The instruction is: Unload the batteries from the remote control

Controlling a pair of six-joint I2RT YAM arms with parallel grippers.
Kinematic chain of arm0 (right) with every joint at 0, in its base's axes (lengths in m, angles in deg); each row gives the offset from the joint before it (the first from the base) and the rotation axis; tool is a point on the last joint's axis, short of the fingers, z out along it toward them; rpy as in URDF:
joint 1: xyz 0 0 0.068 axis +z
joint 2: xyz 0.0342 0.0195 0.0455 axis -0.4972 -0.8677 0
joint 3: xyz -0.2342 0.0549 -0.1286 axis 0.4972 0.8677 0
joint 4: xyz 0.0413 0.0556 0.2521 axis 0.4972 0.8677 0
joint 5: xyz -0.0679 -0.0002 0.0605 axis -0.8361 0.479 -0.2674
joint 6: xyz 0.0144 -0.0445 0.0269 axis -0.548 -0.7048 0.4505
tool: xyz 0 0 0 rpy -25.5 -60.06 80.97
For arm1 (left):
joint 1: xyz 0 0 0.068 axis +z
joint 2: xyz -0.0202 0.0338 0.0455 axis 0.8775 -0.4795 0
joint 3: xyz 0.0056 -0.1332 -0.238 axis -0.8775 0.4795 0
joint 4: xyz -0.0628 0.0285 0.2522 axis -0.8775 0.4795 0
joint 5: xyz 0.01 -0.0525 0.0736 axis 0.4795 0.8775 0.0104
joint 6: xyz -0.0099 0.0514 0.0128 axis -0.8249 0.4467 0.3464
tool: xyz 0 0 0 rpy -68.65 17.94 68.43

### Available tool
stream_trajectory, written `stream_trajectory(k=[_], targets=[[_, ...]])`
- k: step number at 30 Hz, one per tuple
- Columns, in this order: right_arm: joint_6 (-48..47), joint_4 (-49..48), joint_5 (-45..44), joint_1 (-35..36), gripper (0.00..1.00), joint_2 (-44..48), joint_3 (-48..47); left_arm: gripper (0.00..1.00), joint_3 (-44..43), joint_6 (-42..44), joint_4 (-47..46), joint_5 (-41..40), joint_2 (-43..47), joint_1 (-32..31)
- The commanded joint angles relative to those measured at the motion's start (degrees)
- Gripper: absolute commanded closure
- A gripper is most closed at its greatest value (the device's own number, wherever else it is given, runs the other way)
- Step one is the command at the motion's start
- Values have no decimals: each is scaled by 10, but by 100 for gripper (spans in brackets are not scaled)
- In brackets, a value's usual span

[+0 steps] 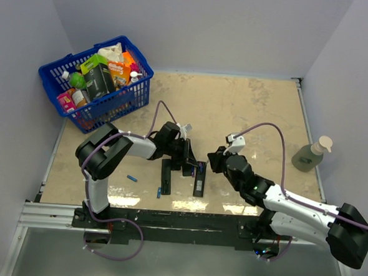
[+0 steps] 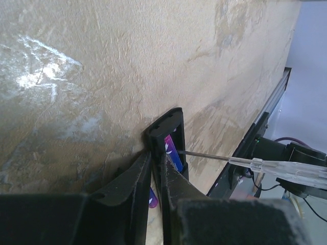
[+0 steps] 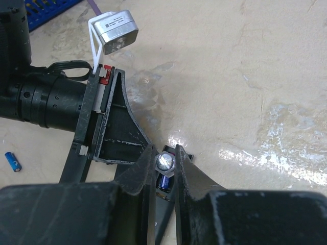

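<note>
Screwdriver tip set against a battery in the open remote control, both grippers clamped.

Nearest the arm bases a loose blue battery (image 1: 159, 192) lies on the table (image 1: 248, 110), with a second loose battery (image 1: 132, 178) at its 10 o'clock. Just beyond, a spare remote (image 1: 166, 176) lies flat, and at its 3 o'clock is the remote control (image 2: 171, 120), its compartment open and a bluish-purple battery (image 2: 173, 155) still seated inside. The left gripper (image 2: 156, 155) has its fingers almost together, seemingly nipping the remote's side wall. The right gripper (image 3: 165, 150) is clamped on a clear-handled screwdriver (image 2: 276, 168), whose shaft reaches that seated battery. Farther off, a soap dispenser (image 1: 311, 155) stands at the table's 3 o'clock and a blue basket (image 1: 53, 80) of groceries at 10 o'clock.
</note>
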Motion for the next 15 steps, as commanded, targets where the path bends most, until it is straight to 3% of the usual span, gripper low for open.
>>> stream_trajectory(k=[1, 9, 15], targets=[[78, -45, 66, -18, 100, 31, -10, 83, -19, 21, 16, -2, 12, -15], [146, -79, 40, -40, 100, 136, 115, 83, -19, 25, 23, -6, 7, -15], [119, -26, 18, -40, 100, 164, 99, 83, -24, 29, 29, -10, 7, -16]])
